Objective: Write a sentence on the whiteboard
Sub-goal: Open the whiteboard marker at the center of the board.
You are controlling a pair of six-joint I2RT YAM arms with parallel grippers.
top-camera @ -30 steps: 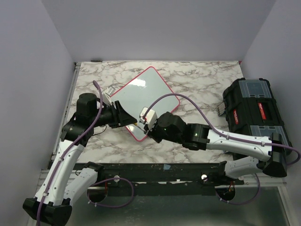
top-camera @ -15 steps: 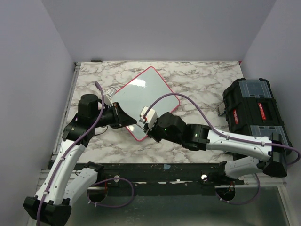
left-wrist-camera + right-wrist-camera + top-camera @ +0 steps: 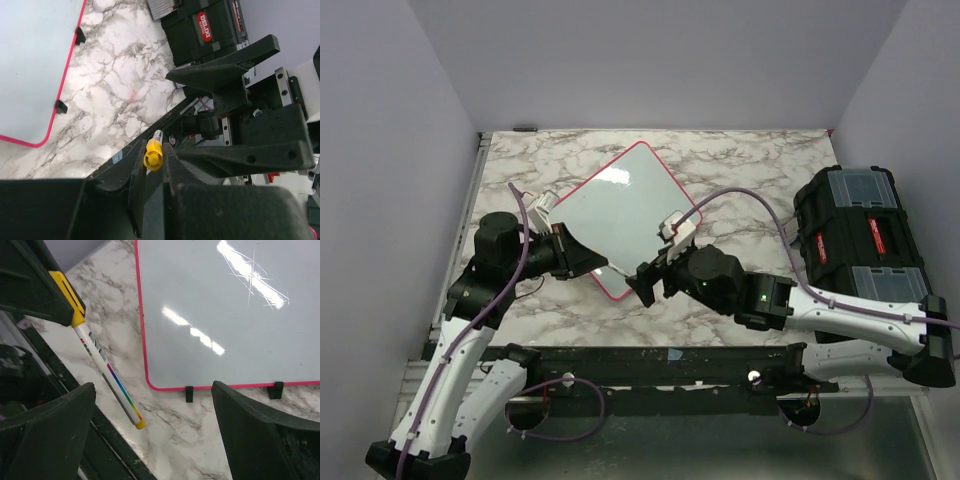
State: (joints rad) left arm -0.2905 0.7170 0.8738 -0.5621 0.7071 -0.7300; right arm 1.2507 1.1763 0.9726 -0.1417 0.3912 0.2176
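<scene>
The whiteboard (image 3: 620, 208) lies tilted like a diamond on the marble table, white with a pink rim; no sentence shows on its glossy face (image 3: 225, 315). My left gripper (image 3: 155, 144) is shut on a white marker with a yellow cap (image 3: 153, 155) and hovers at the board's near left edge (image 3: 600, 264). In the right wrist view the marker (image 3: 107, 372) hangs down from those fingers (image 3: 45, 290) over the table, just off the board's corner. My right gripper (image 3: 152, 390) is open and empty, its jaws wide apart beside the marker (image 3: 652, 276).
A black toolbox (image 3: 860, 240) with a red label stands at the table's right side (image 3: 210, 30). Small black clips (image 3: 189, 394) stick out from the board's near edge. The table's dark front rail (image 3: 650, 360) runs just below both grippers.
My right gripper has opened, let go of the marker and drawn back to the right. The left gripper closed on the marker and barely moved.
</scene>
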